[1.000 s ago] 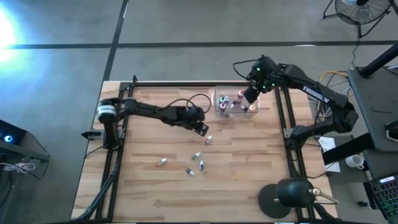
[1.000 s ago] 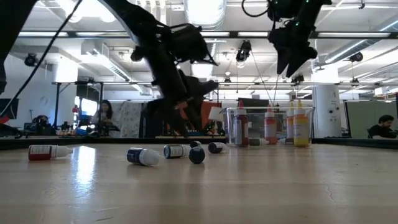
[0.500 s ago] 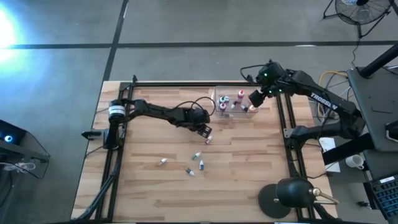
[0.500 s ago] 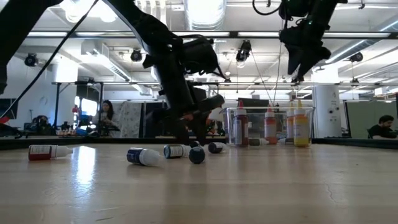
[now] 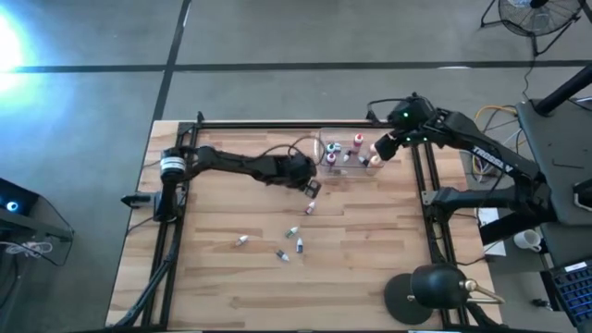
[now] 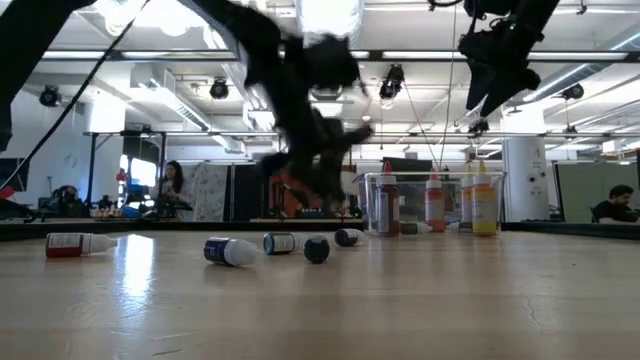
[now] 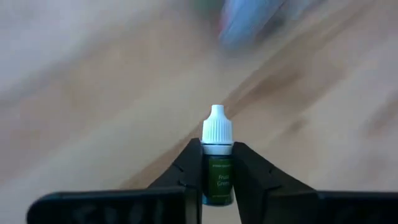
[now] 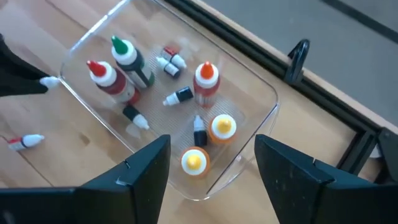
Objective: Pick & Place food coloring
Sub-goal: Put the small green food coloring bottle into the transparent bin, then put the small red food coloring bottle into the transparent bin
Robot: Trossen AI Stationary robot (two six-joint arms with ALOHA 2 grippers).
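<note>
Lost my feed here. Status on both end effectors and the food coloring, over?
Left end effector shut on green bottle, near clear box. Right end effector open above box. Five bottles loose on table. Nothing in the way.

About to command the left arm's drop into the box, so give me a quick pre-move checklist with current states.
1. Left gripper shut on the green bottle: ok.
2. Bottle upright between the fingers, white cap clear: ok.
3. Clear box has free floor space among the bottles inside: ok.
4. Right gripper open, but above the box: not ok, it may block the drop.
5. Left gripper over the box: not ok, beside it in the high view.
6. Loose bottles on the table away from the path: ok.
</note>
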